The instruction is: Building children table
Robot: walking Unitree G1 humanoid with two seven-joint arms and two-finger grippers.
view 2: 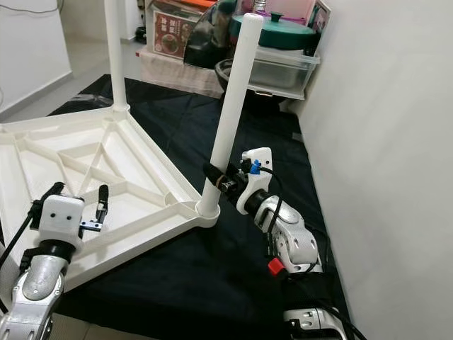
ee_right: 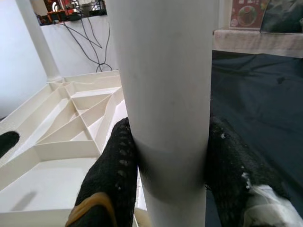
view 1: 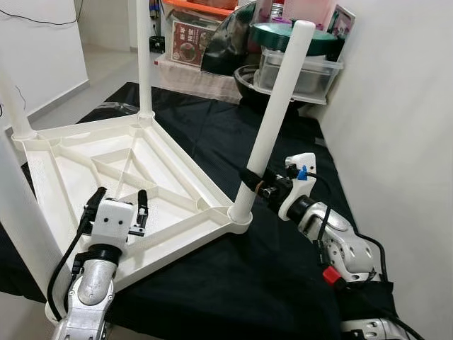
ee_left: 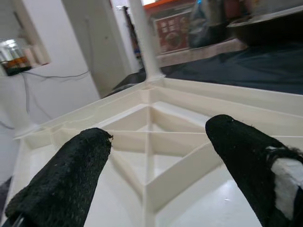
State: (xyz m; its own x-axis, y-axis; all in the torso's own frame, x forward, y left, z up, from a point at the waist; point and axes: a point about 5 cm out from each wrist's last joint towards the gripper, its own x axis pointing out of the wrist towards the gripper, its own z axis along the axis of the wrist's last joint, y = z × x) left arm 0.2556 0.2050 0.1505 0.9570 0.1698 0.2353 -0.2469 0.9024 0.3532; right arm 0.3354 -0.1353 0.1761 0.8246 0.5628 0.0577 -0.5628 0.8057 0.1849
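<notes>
A white plastic children's table top (view 1: 78,159) lies upside down on a black cloth, its ribbed underside facing up. White legs stand in its corner sockets. The nearest right leg (view 1: 276,106) rises tilted from its corner socket (view 1: 239,216). My right gripper (view 1: 253,181) is shut on this leg low down, a black finger (ee_right: 111,179) on each side of the tube (ee_right: 165,94). My left gripper (view 1: 117,205) hovers open above the ribbed underside of the table top, its fingertips (ee_left: 71,175) apart with nothing between them.
A back leg (view 1: 144,57) stands at the far corner, another leg (view 1: 18,106) at the left, and a thick one (view 1: 25,219) near my left arm. Boxes, a clear tub (view 1: 297,74) and a green lid (view 1: 283,32) crowd the back. A white wall (view 1: 403,120) runs along the right.
</notes>
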